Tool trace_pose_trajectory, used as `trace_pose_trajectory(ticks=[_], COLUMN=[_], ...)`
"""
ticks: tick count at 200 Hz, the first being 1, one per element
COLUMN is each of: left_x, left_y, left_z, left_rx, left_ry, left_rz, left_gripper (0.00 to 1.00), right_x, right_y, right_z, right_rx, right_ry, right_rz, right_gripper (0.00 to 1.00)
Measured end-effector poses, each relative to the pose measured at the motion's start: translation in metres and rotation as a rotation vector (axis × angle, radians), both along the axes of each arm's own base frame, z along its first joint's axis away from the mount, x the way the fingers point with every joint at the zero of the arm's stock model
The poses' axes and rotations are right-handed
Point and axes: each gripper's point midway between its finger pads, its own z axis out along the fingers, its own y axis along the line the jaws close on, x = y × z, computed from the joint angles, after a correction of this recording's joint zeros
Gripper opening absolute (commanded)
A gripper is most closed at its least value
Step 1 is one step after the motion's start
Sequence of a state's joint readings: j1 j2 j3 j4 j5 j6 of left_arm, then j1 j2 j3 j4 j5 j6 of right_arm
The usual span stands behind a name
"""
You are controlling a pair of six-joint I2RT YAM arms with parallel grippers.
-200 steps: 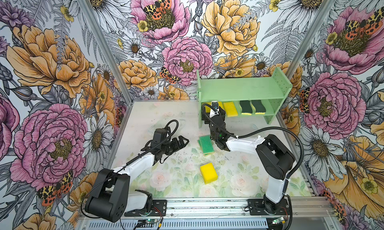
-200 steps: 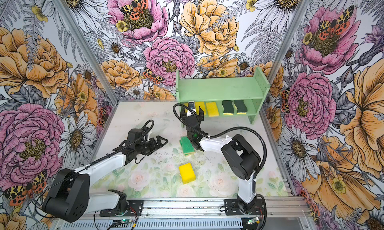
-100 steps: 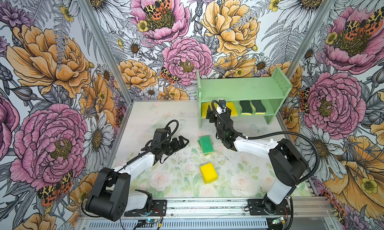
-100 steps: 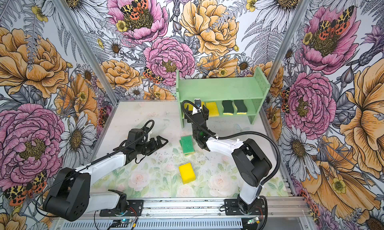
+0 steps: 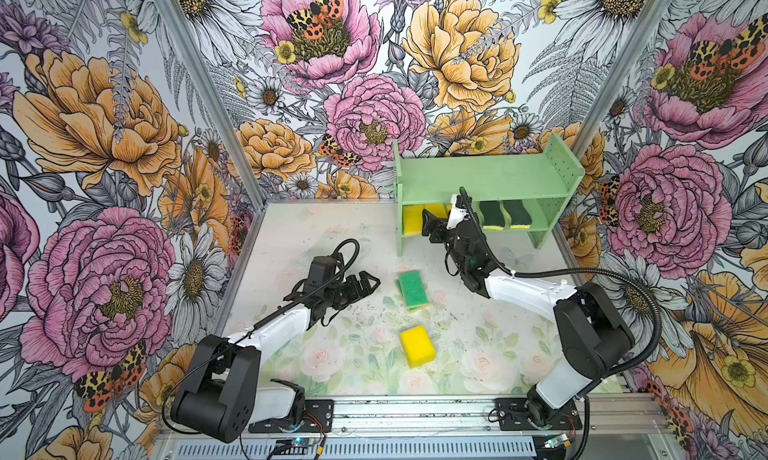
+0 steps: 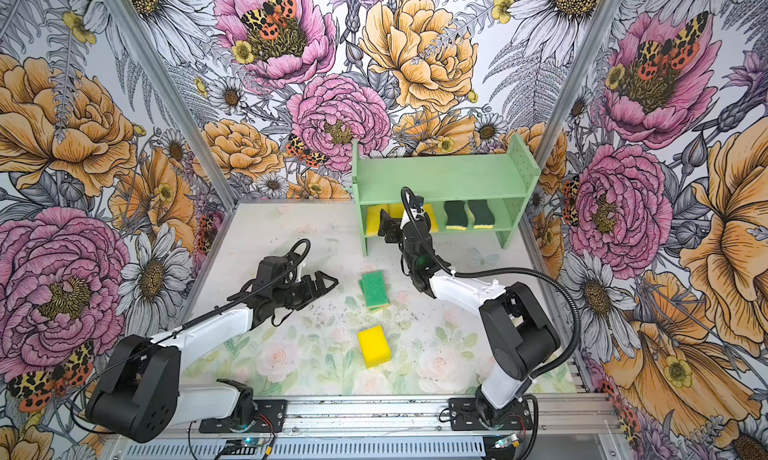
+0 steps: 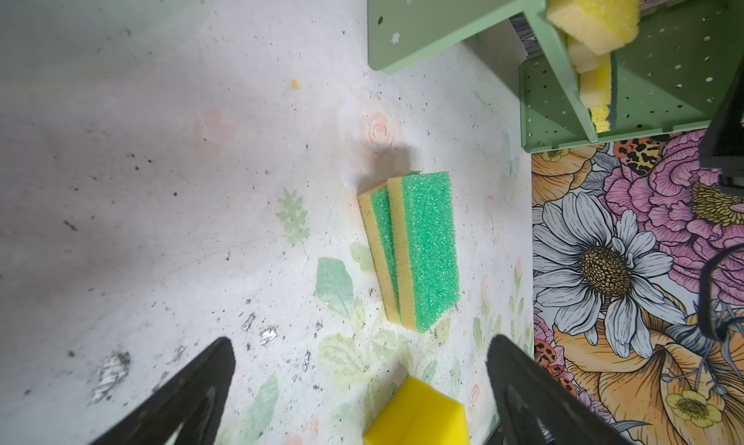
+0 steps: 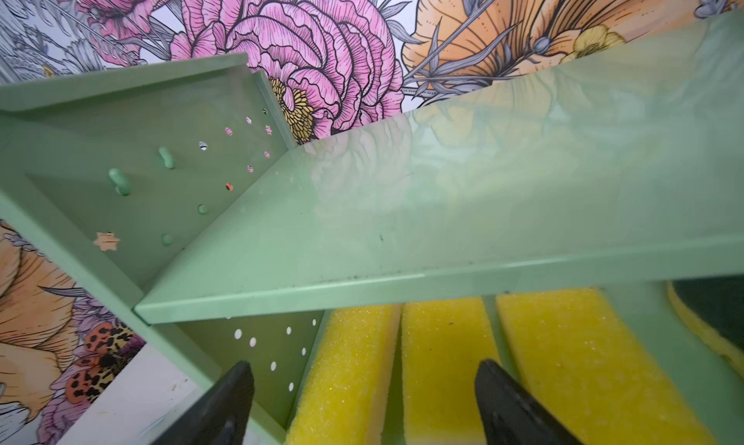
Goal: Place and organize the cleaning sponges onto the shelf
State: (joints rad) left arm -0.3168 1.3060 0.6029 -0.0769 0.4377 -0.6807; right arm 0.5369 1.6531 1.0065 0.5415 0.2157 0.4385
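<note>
**A:** What sits nearest on the desk [image 5: 291,245]?

**B:** One plain yellow sponge [image 5: 417,345] [image 6: 374,345], lying flat near the front, about the middle. It touches nothing.

**A:** And just beyond it?

**B:** Two teal-green-topped sponges [image 5: 411,289] [image 6: 374,289] [image 7: 426,246], scrub side up. One lies on the other, shifted so the lower one's edge peeks out on the left.

**A:** Where are the left fingers [image 5: 371,282] [image 7: 189,402]?

**B:** A little left of that pair, at about the same depth and pointing right toward it. They are spread wide with nothing between them, and they are clear of the sponges.

**A:** The right fingers [image 5: 430,225] [image 8: 511,406]?

**B:** Farther back, at the front of the mint-green shelf [image 5: 478,175] [image 6: 436,175] [image 8: 443,205], level with the left part of its lower tier. They stand wide apart and grip nothing. In the right wrist view the yellow sponges lie past the tips.

**A:** What is on the shelf?

**B:** It stands at the far right against the flowered wall. On the lower tier, three plain yellow sponges [image 8: 443,362] lie side by side at the left end. In both top views the arm hides part of that row. Right of them are two wavy dark-green-topped sponges [image 5: 505,214] [image 6: 467,214], close side by side.
</note>
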Motion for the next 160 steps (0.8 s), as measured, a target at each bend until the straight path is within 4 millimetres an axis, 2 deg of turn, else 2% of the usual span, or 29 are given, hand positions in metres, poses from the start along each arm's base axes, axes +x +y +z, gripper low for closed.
trace_pose_trajectory(ticks=[56, 112, 160], left_x=[0.002, 0.003, 0.001], left_y=[-0.001, -0.004, -0.004], left_z=[0.004, 0.009, 0.007], left_rx=[-0.001, 0.001, 0.011], left_ry=[-0.004, -0.005, 0.009], left_rz=[-0.001, -0.006, -0.007], left_gripper=[0.99, 0.99, 0.99], right_x=[-0.007, -0.011, -0.020], right_y=[0.021, 0.028, 0.033], right_z=[0.001, -0.012, -0.024], right_rx=[0.092, 0.166, 0.224], right_ry=[0.018, 0.053, 0.108], right_rz=[0.124, 0.194, 0.258], right_gripper=[0.86, 0.85, 0.84])
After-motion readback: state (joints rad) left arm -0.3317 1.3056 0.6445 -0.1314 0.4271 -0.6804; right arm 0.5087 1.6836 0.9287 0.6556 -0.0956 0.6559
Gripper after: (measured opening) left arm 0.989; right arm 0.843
